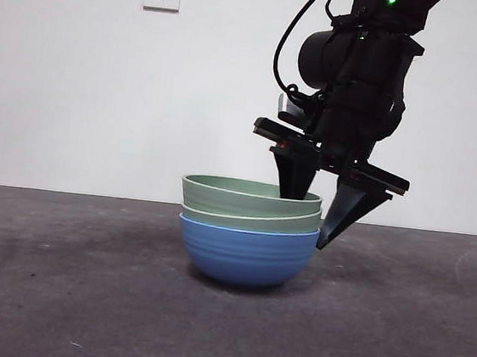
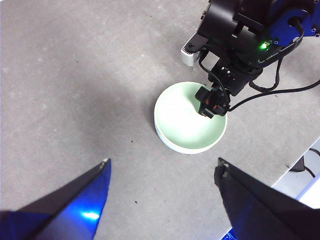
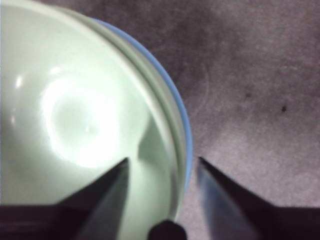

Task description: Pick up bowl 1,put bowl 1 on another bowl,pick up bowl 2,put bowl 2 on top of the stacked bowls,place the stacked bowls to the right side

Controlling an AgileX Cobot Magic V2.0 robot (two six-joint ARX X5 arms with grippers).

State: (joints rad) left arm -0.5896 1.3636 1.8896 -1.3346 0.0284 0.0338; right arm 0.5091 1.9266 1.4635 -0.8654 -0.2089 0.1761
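While the stacked bowls (image 1: pixel 248 231) sit upright on the table (image 1: pixel 55 296), mouths up and round with no long axis, the right gripper (image 1: pixel 314 210) straddles their right rim, jaws apart and holding nothing; it should close squarely on all three rims before moving rightward

Stack (image 1: pixel 248 231): frame centre, its right rim straddled by right gripper (image 1: pixel 316 212); table (image 1: pixel 55 296) open left and front.
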